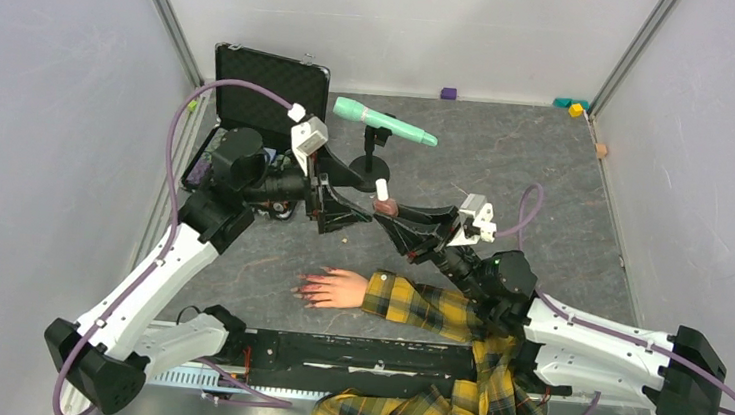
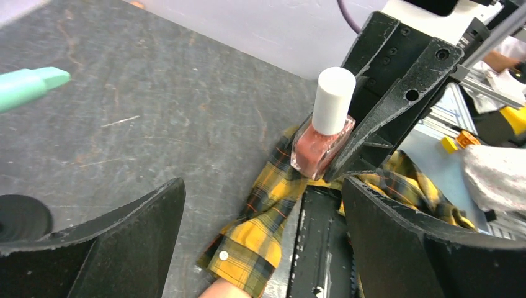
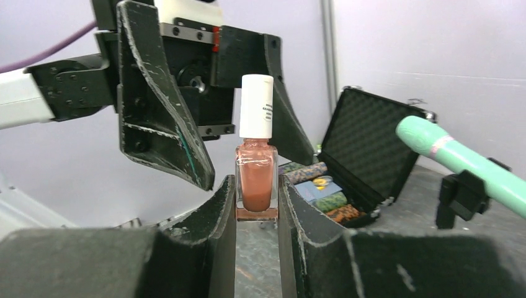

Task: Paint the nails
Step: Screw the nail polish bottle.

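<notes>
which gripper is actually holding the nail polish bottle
The right gripper: its jaws are shut on the glass base of the polish bottle. The left gripper stands wide open, holding nothing.

Robot lab test cell. Evidence: plain pale wall panels (image 1: 53, 90) box the counter (image 1: 527, 171) in on three sides, with metal frame posts (image 1: 168, 14) at the corners. Left arm (image 1: 151, 279) and right arm (image 1: 593, 343) are bolted at the near edge, above an aluminium rail (image 1: 178, 379). Contents are all props: mannequin hand (image 1: 341, 288) with red nails (image 1: 304, 288), foam-lined black case (image 1: 264, 83), mint-green tool (image 1: 381, 120) on a stand, and stray coloured blocks (image 1: 576, 109) by the far wall.
</notes>
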Controlling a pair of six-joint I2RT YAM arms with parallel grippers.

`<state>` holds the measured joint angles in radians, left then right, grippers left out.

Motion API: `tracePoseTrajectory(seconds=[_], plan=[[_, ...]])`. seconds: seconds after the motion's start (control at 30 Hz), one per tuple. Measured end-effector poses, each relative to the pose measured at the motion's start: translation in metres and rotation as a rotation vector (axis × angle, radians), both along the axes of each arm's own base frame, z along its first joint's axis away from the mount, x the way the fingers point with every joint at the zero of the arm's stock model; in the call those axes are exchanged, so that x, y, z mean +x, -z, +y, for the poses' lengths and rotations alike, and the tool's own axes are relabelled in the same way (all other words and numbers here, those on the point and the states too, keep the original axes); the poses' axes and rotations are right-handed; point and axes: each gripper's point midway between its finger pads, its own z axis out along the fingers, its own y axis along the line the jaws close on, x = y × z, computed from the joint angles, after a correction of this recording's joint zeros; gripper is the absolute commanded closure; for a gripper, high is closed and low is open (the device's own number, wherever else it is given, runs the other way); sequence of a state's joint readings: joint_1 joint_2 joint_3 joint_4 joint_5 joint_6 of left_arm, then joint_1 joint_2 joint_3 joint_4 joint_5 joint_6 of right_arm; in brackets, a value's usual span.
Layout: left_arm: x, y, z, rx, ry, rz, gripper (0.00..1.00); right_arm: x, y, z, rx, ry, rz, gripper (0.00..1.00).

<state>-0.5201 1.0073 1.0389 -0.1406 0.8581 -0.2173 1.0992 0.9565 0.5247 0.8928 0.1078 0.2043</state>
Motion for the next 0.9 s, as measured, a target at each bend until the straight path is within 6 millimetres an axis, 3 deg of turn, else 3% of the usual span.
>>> tracePoseTrajectory(seconds=[0.27,0.5,0.67,0.9], plan=[[0.018,-0.012,0.016,-0.049,-0.133,-0.031,0.0,0.018,0.004,-0.016,-0.054,0.148,-0.041,1.0],[0.019,-0.026,0.027,-0.086,-0.215,-0.062,0.0,0.03,0.036,-0.016,-0.162,0.215,-0.058,1.0],[0.024,-0.026,0.027,-0.095,-0.242,-0.03,0.0,0.034,0.042,-0.016,-0.199,0.247,-0.071,1.0],[0.031,-0.023,0.024,-0.118,-0.263,0.043,0.0,0.037,0.067,-0.006,-0.295,0.282,-0.049,1.0]])
